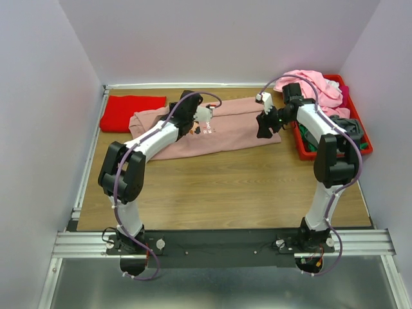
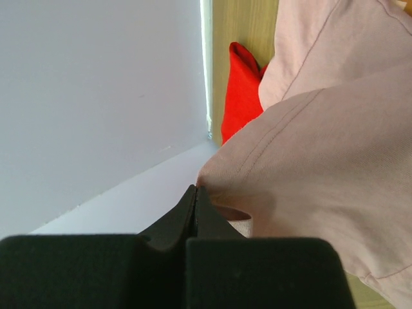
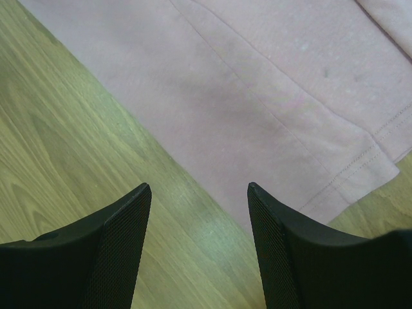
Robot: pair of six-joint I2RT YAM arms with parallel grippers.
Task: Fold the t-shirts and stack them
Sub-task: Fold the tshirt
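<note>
A dusty-pink t-shirt [image 1: 225, 132] with a small dark chest print lies spread across the back of the wooden table. My left gripper [image 1: 196, 125] is over its left part. In the left wrist view that gripper [image 2: 195, 190] is shut on a pinch of the pink fabric [image 2: 322, 148], which tents up from the tips. A bright red t-shirt [image 1: 131, 112] lies folded at the back left and shows behind the pink cloth [image 2: 241, 90]. My right gripper [image 1: 264, 126] hangs open over the pink shirt's right hem. Its fingers [image 3: 198, 187] straddle the cloth edge [image 3: 257, 77] and hold nothing.
A red plastic bin [image 1: 301, 147] stands at the right edge, holding a light pink shirt [image 1: 315, 87], a grey one [image 1: 351, 125] and other bunched cloth. Walls close in the back and both sides. Bare wood [image 1: 225, 187] runs along the front.
</note>
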